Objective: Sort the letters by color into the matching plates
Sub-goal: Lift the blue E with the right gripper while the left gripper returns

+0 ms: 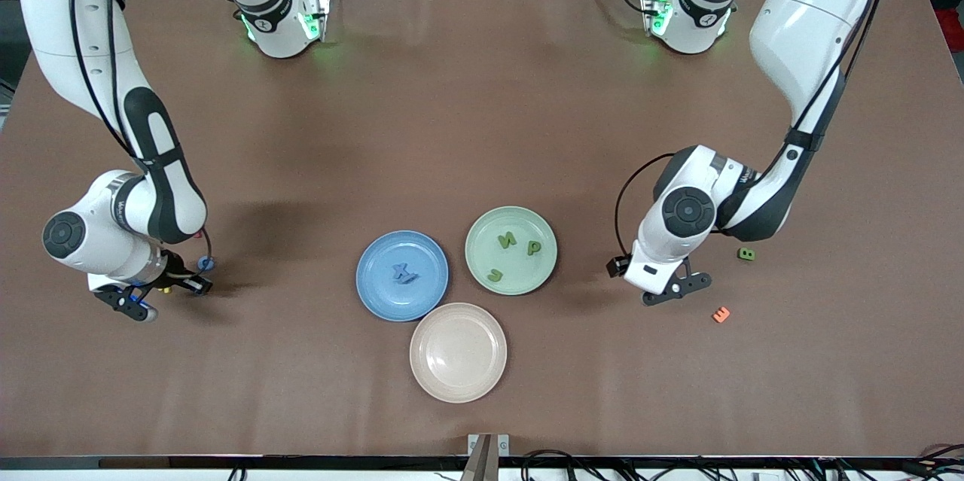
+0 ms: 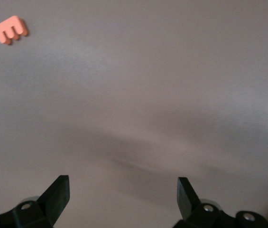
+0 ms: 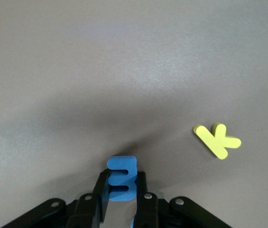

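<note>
Right wrist view: the right gripper (image 3: 122,197) is clamped on a blue letter E (image 3: 121,176), a chunky foam piece lying flat between the fingers, at the table surface (image 1: 482,105). A yellow letter K (image 3: 217,139) lies flat near it, apart from the fingers.

Front view: the right gripper (image 1: 139,304) sits low at the right arm's end of the table, well apart from the plates. The blue plate (image 1: 376,293) holds a blue X (image 1: 405,272) and sits near the pale green plate (image 1: 550,255), which holds three green letters: N (image 1: 507,241), P (image 1: 534,248) and U (image 1: 495,274). A beige-pink plate (image 1: 458,383) lies nearer the camera, touching the blue plate.

The left gripper (image 1: 678,287) waits with fingers spread wide over bare table beside the green plate, holding nothing. A green B (image 1: 745,254) lies toward the left arm's end of the table; an orange E (image 1: 721,314) lies nearer the camera. Wide bare table surrounds both grippers.
</note>
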Available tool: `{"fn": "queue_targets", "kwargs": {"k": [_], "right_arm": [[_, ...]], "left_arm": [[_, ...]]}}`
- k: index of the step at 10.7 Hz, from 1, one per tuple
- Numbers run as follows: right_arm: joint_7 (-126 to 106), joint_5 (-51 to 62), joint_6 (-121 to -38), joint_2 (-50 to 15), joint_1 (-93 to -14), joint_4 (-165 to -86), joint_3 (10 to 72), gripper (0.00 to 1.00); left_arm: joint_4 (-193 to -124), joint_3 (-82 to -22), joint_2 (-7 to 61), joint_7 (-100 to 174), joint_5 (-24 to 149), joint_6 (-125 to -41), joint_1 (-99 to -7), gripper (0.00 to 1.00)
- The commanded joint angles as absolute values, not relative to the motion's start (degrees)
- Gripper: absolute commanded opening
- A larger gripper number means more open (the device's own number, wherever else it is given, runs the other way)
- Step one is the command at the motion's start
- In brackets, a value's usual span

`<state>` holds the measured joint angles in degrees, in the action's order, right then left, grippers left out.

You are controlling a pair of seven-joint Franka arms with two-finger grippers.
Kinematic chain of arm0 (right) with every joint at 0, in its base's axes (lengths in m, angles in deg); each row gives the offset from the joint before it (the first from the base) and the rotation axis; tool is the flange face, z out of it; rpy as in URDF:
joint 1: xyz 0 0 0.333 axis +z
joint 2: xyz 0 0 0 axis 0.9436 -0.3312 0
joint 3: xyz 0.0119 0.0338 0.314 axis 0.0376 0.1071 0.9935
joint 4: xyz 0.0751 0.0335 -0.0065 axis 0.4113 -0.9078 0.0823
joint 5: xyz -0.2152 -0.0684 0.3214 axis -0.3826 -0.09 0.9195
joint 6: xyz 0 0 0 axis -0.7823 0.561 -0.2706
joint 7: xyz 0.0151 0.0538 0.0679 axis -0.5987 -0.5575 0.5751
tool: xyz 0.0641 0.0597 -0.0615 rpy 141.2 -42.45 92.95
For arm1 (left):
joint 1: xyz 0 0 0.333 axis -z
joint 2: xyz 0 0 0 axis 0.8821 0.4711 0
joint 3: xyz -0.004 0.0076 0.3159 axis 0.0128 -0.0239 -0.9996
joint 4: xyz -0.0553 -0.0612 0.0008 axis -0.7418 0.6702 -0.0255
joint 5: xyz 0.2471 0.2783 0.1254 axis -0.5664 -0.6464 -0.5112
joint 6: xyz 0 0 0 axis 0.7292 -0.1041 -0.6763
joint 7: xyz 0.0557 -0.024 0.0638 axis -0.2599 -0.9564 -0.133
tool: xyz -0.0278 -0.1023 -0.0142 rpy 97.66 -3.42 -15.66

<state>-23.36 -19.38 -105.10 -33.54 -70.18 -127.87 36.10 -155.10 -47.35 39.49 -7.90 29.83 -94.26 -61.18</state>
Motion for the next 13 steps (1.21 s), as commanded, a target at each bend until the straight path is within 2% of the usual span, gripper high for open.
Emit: {"fn": "queue_targets", "kwargs": {"k": [1, 3, 4, 5, 9, 13], "right_arm": [[-16.33, -20.26, -106.2, -33.82, -71.1, -128.52, 37.85, 0.23], [-15.46, -23.83, -106.11, -33.56, -71.01, -127.91, 40.21, 0.22], [-15.54, -29.09, -105.94, -33.56, -70.75, -126.95, 41.45, 0.22], [-15.54, -32.71, -105.76, -33.56, -70.23, -125.81, 42.59, 0.22], [-15.1, -32.75, -105.41, -33.38, -66.63, -122.38, 46.99, 0.22], [-15.01, -32.74, -105.41, -33.47, -59.08, -120.35, 47.17, 0.22]], "left_arm": [[-168.71, -46.75, 30.84, -7.19, 28.37, -102.47, -64.52, 1.0], [-175.5, -46.74, 25.92, -7.01, 28.37, -104.44, -64.7, 1.0], [-176.13, -46.66, 25.12, -5.53, 28.37, -104.44, -65.49, 1.0], [-176.14, -46.66, 25.28, -3.25, 28.37, -104.53, -66.37, 1.0], [-176.14, -46.66, 25.99, 10.97, 28.37, -107.95, -72.69, 1.0], [-175.35, -46.66, 28.18, 20.82, 28.37, -108.4, -78.39, 1.0]]}}
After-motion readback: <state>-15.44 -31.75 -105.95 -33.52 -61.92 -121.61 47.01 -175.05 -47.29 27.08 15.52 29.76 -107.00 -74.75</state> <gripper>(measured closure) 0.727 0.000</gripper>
